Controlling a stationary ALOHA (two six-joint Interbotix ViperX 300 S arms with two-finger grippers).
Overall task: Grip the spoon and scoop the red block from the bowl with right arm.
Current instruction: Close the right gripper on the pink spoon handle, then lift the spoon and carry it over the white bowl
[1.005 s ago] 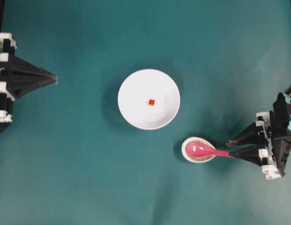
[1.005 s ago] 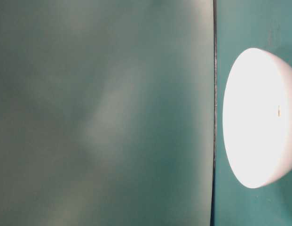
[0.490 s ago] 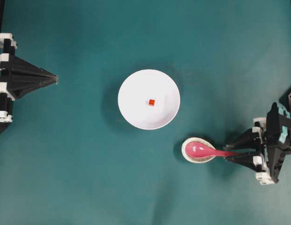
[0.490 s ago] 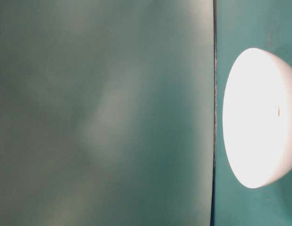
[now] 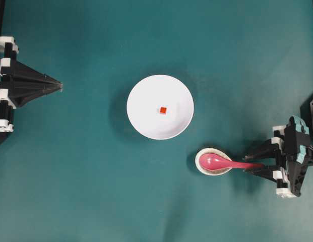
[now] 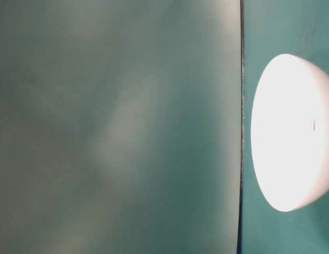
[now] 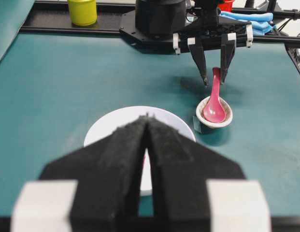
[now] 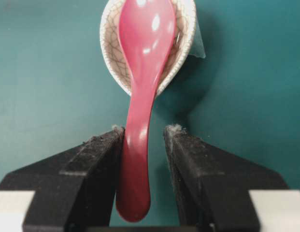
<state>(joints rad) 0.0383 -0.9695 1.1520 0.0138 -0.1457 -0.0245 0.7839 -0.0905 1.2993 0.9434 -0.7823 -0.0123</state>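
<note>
Pink spoon [image 8: 142, 87] rests with its scoop in the small speckled dish [image 8: 183, 43], handle propped up for grasping. Right gripper [image 8: 144, 145] straddles that handle, fingers spread, not yet pinching. Left gripper [image 7: 147, 133] idles far left, pressed together. Red block [image 5: 163, 110] waits mid-bowl [image 5: 141, 96].

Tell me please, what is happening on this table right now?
The right end effector is open around the handle of the pink spoon, one finger on each side, not yet clamped. The spoon's scoop rests in a small speckled dish. The red block sits untouched in the white bowl. The left end effector waits shut, far away.
</note>
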